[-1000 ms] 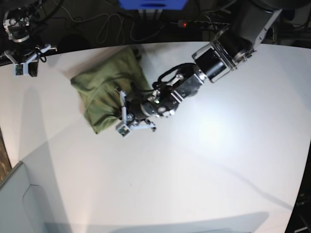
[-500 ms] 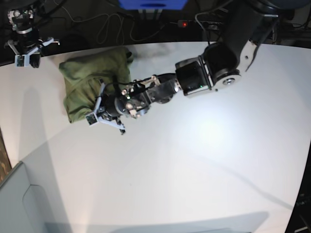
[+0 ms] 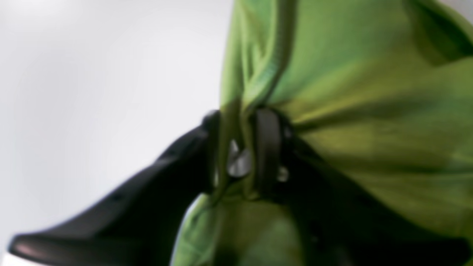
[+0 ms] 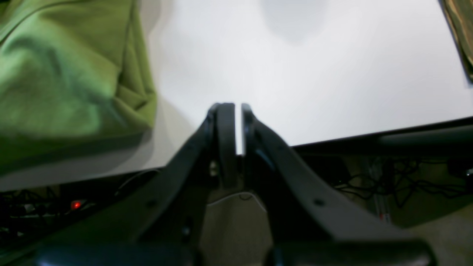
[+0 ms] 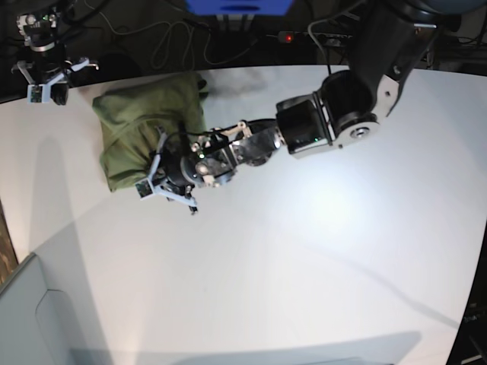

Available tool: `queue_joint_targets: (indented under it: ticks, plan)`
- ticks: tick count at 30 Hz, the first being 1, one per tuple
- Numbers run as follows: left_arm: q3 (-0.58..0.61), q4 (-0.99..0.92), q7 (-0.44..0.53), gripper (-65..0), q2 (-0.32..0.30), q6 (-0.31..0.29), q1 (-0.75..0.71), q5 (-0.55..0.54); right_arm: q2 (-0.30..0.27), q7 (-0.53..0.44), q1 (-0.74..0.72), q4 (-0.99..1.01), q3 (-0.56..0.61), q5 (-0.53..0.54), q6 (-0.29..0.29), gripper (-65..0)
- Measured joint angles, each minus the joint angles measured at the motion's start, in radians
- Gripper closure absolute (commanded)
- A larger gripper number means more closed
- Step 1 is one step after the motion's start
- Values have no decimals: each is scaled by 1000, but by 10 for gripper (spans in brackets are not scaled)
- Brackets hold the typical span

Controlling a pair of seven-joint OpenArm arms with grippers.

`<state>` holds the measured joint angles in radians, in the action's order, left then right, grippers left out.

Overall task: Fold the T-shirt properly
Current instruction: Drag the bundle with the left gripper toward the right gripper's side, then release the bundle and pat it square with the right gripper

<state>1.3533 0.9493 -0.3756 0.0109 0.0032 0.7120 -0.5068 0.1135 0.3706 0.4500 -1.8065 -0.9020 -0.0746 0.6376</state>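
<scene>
The olive-green T-shirt (image 5: 141, 122) lies folded into a bundle at the table's back left. My left gripper (image 5: 158, 172) reaches across from the right and sits at the bundle's near edge. In the left wrist view the left gripper (image 3: 240, 125) is opening on a fold of the T-shirt (image 3: 369, 111), with cloth still between the black fingers. My right gripper (image 5: 44, 82) hangs over the table's back left corner, apart from the shirt. In the right wrist view the right gripper (image 4: 238, 111) is shut and empty, with the T-shirt (image 4: 66, 74) to its left.
The white table (image 5: 304, 258) spreads to the front and right. A grey bin corner (image 5: 30, 319) sits at the bottom left. Behind the table's back edge are cables and a power strip with a red light (image 5: 288, 36). The left arm's forearm (image 5: 319, 125) lies across the table's middle back.
Over the last second my left gripper dragged the T-shirt to the left across the table while holding its edge. In the last half second it hardly moved. The right gripper shifted slightly.
</scene>
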Motion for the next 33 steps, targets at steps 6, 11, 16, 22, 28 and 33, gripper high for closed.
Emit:
queue_joint_targets:
  ticks: [6, 11, 16, 22, 28, 33]
  plan:
    - [-125, 69, -81, -193, -46, -3, -16, -5, 0, 2, 0, 0, 1, 0, 0, 0]
    - [-218, 117, -114, -223, -66, 0, -24, 2, 0, 0, 0, 0, 2, 0, 0, 0]
    - [-238, 146, -113, -382, -95, 0, -50, 2, 0, 0, 0, 0, 2, 0, 0, 0]
    - [-247, 222, -106, -417, -145, 0, -50, -10, -5, 3, 2, 0, 23, -2, 0, 0]
    - [-572, 402, -101, -417, -294, 12, -212, -4, -14, -3, 31, -40, 134, -2, 0, 0]
    - [-954, 575, -114, -417, -347, 8, -509, -9, -74, -1, 21, -43, 262, 0, 0, 0]
